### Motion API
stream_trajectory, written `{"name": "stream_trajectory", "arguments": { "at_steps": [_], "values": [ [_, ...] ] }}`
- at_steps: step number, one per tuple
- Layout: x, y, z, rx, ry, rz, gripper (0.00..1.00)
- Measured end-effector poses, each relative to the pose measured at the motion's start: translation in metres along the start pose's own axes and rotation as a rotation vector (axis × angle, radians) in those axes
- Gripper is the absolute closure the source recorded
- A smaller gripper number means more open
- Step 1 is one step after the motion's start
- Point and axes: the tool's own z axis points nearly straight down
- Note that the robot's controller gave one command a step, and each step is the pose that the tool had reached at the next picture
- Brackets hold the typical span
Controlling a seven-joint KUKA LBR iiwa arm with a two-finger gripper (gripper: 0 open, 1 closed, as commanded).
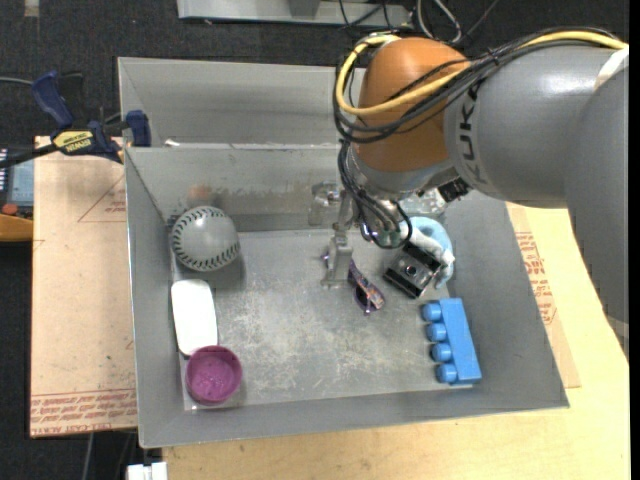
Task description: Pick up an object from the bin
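Camera view showed the metal gripper point(333, 258) low over the scuffed grey floor of the bin point(300, 368), near its middle; whether it was spread or closed could not be told. Just to its right lay a small dark striped object point(366, 294), then a studded blue plastic brick point(452, 341). A stitched grey ball point(205, 239) sat well apart, left.

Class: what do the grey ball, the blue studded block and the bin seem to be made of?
Grey ball: probably rubber or plastic, matte, with moulded seam stitching. Blue studded block: likely hard plastic, smooth, uniform colour. Bin: metal, dull grey, with a scuffed floor.
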Motion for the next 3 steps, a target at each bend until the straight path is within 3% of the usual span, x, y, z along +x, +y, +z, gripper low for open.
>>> {"name": "stream_trajectory", "arguments": {
  "at_steps": [2,3],
  "values": [
    [0.000,0.000,0.000,0.000,0.000,-0.001,0.00],
    [-0.013,0.004,0.023,0.000,-0.003,-0.394,0.00]
  ]
}}
